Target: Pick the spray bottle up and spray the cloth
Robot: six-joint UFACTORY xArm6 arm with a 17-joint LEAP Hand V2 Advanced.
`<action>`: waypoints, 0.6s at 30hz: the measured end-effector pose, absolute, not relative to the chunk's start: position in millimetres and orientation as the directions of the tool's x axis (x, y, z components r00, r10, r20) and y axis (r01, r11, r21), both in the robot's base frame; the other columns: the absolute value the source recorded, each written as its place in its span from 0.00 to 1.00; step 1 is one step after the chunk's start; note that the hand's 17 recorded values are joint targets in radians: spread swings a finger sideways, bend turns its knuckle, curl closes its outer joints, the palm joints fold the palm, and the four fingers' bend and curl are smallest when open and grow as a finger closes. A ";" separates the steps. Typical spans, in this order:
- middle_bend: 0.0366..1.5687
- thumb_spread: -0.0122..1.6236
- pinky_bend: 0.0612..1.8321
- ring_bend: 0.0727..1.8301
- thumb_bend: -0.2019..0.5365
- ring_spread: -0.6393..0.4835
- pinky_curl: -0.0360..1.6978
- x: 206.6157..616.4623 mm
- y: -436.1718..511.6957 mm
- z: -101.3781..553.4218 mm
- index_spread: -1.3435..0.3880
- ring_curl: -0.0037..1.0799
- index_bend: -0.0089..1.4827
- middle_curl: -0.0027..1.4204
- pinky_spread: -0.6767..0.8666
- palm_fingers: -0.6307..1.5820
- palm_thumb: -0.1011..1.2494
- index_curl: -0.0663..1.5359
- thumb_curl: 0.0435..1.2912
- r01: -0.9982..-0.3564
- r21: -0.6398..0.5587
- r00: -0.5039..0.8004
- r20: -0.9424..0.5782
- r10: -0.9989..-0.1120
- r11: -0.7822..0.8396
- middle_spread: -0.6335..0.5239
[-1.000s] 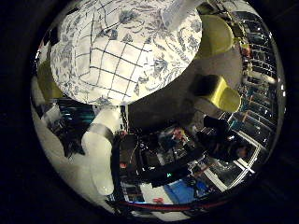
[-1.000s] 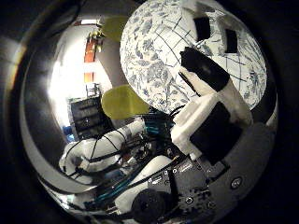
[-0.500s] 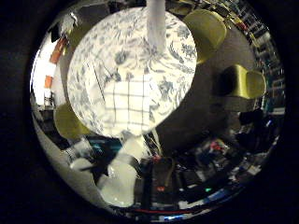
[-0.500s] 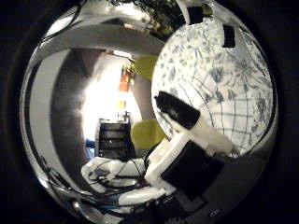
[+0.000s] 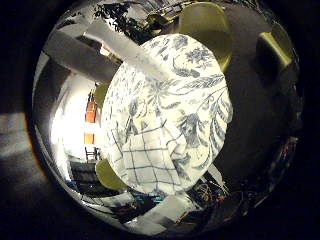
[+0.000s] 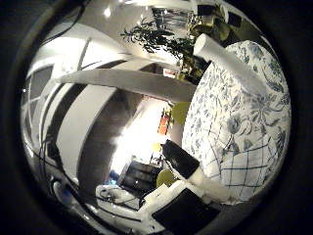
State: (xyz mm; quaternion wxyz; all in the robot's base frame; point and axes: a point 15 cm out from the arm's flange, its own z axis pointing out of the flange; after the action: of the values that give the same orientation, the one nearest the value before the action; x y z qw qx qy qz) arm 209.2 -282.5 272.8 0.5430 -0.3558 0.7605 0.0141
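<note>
A round table with a flowered tablecloth (image 5: 185, 95) lies well below my hand. A white checked cloth (image 5: 155, 160) lies flat on it near one edge; it also shows in the thumb side view (image 6: 249, 162). A long white shape shows over the table; I cannot tell what it is. My hand (image 6: 191, 171) hangs high over the cloth side of the table. Its black and white fingers (image 6: 181, 157) reach out straight and hold nothing. Part of my white arm (image 5: 175, 210) shows past the cloth in the little finger side view.
Yellow-green chairs (image 5: 205, 25) (image 5: 270, 50) stand round the table on a dark floor. A leafy plant (image 6: 156, 34) stands beyond the table. A brightly lit room opening (image 6: 147, 127) and grey wall panels (image 6: 68, 147) fill the side away from the table.
Both views have swung: the camera has turned with the hand, so the table sits elsewhere in view and more of the room shows. The fingers have opened, the thumb swinging out away from the others.
</note>
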 end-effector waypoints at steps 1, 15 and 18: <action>0.18 0.67 0.32 0.24 0.24 0.72 0.11 208.2 -287.6 267.5 0.68 0.28 0.11 0.29 0.67 0.31 0.52 0.25 0.22 -0.545 -0.359 -0.155 -0.845 -0.512 0.758 0.65; 0.11 0.67 0.26 0.18 0.24 0.76 0.16 233.1 -322.8 247.4 0.67 0.25 0.11 0.25 0.68 0.30 0.55 0.22 0.24 -0.490 -0.374 -0.069 -0.884 -0.463 0.787 0.69; 0.11 0.67 0.25 0.18 0.24 0.76 0.17 245.2 -320.7 243.9 0.67 0.25 0.11 0.25 0.67 0.30 0.54 0.22 0.24 -0.498 -0.364 -0.054 -0.893 -0.447 0.787 0.70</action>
State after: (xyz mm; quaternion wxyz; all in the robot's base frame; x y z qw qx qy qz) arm 245.2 -320.7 243.9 0.6057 -0.3257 0.7257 0.0209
